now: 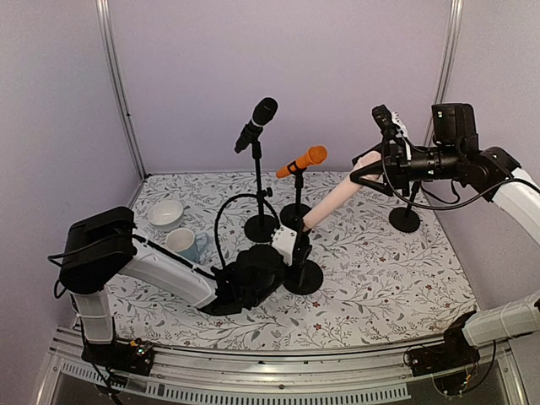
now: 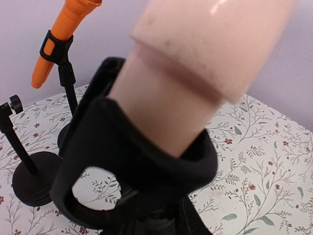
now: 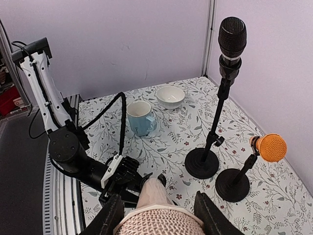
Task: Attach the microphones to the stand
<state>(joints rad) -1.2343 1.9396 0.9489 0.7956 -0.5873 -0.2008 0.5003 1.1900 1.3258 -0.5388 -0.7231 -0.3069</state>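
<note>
floral tabletop (image 1: pixel 380 278) | black microphone (image 1: pixel 257 122) and orange microphone (image 1: pixel 301 160) clipped up, two done | right gripper (image 3: pixel 159 218) pinching beige-pink microphone (image 1: pixel 337 196) by its head, tail in the clip (image 2: pixel 146 161) | left gripper (image 1: pixel 287 243) at that stand, i can't tell its pinch | far stand (image 1: pixel 405 218) bare

Bench (image 1: pixel 380 278): floral-patterned covering. Standing directly on it: a cluster of three stand bases (image 1: pixel 261 228), round and black, mid-bench; a fourth stand base (image 1: pixel 405 220), well apart, far right; white bowl (image 1: pixel 165 213) and blue-and-white mug (image 1: pixel 184 244), adjacent, left.
</note>
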